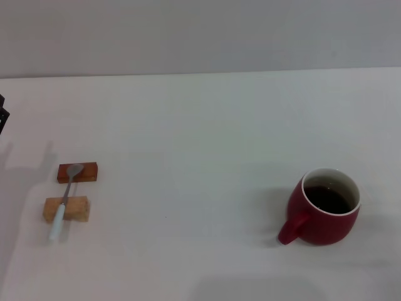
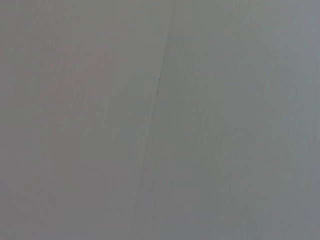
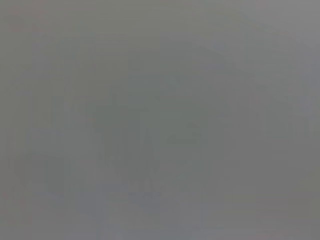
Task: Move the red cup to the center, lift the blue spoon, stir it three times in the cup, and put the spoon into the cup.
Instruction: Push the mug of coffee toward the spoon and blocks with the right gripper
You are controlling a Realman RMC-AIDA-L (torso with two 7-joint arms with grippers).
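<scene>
Where the white table (image 1: 200, 125) runs toward the robot's right, we find the cup (image 1: 325, 207): squat, rounded, glossy dark red, white at the rim and inside, holding a dark liquid. Its loop handle points toward the near left. It stands upright on the right side of the table, well apart from everything else.

The spoon (image 1: 65, 199) lies far off on the left side. Its grey metal bowl rests on a reddish-brown block (image 1: 78, 172); its neck and pale blue handle cross a lighter tan block (image 1: 66, 209) just nearer to us, and the handle end reaches past that block to the tabletop. The two blocks sit near each other but apart. The spoon runs roughly front to back, slightly slanted.

Of the arms we see little. A dark bit of hardware (image 1: 3, 116) shows at the far left edge of the head view, above the table; we cannot tell what part it is. The right gripper does not appear. Both wrist views give only a plain grey surface, the left one crossed by a thin dark line (image 2: 159, 80). The left tool is spread wide; whether the right is spread or pressed together, we cannot tell.
</scene>
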